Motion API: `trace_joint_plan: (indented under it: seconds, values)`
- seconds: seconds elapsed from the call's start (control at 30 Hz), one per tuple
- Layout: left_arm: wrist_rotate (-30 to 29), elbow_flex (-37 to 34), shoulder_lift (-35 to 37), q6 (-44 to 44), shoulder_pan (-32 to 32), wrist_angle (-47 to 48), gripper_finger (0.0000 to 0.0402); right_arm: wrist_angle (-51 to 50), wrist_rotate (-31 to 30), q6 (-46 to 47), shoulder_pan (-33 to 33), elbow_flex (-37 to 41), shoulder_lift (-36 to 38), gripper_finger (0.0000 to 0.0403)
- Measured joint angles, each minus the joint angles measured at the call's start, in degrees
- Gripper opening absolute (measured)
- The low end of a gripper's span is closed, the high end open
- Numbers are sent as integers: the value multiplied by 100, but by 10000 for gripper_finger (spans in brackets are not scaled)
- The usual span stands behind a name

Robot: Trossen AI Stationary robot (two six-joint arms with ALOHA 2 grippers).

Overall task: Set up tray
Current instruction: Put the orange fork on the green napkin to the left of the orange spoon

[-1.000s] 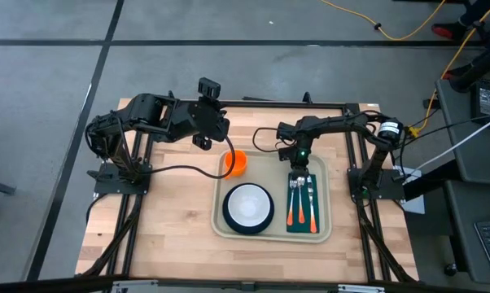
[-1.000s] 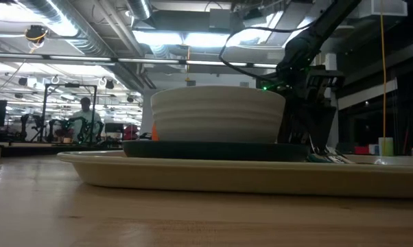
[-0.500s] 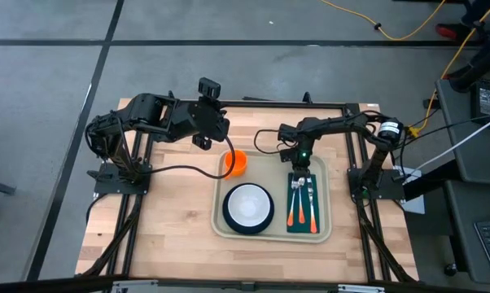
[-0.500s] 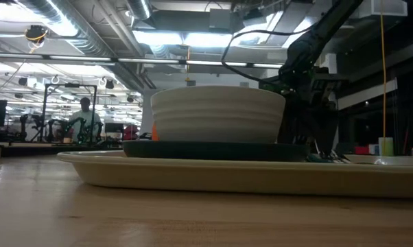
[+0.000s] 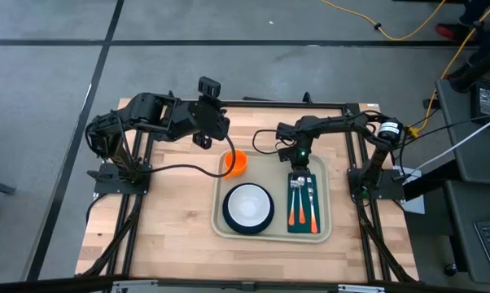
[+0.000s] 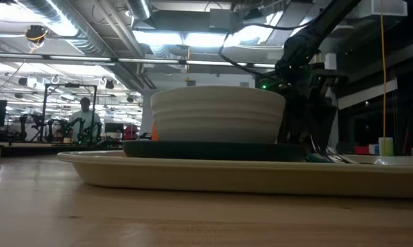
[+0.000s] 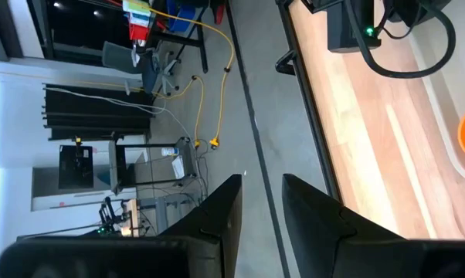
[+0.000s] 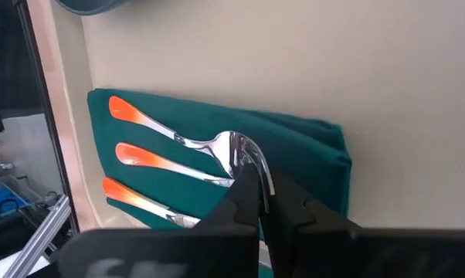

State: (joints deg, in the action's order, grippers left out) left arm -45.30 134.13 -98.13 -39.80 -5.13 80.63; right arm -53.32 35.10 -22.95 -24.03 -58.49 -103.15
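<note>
The cream tray (image 5: 269,230) lies mid-table and carries a white bowl (image 5: 247,203) on a dark plate (image 6: 213,149), an orange cup (image 5: 238,163) and a green napkin (image 8: 310,147). Three orange-handled pieces of cutlery lie on the napkin, the fork (image 8: 178,137) nearest the plate. My right gripper (image 8: 262,189) is shut and low over the napkin's far end (image 5: 300,172), at the fork's tines. My left gripper (image 7: 259,208) hangs open and raised beyond the tray's far left corner (image 5: 204,137), nothing between its fingers. My right gripper touches the fork's tines (image 8: 239,148) with its shut fingertips (image 8: 248,185), slanting down from the table's far side. Whether a tine is pinched between them I cannot tell. The fork lies flat on the napkin, its handle toward the near edge.
Bare wooden table top (image 5: 172,220) spreads left of the tray and along its near side. Dark frame rails (image 5: 139,203) run along both sides of the table. A black cable (image 5: 188,168) trails from the left arm toward the cup.
</note>
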Motion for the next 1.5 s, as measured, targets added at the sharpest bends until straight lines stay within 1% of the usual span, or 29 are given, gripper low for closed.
trace_joint_plan:
  seconds: [0.33,0.6,0.93,1.5]
  values:
    - [0,0,0,0,0,-160,88,-9,-78,-278,155,-82,0,4]
    - [0,0,0,1,0,-162,88,73,-67,-313,206,-82,0,4]
    - [0,0,0,5,0,-165,88,91,206,-443,221,-84,-474,4]
    - [0,0,0,3,0,-165,88,72,108,-563,224,-145,-490,8]
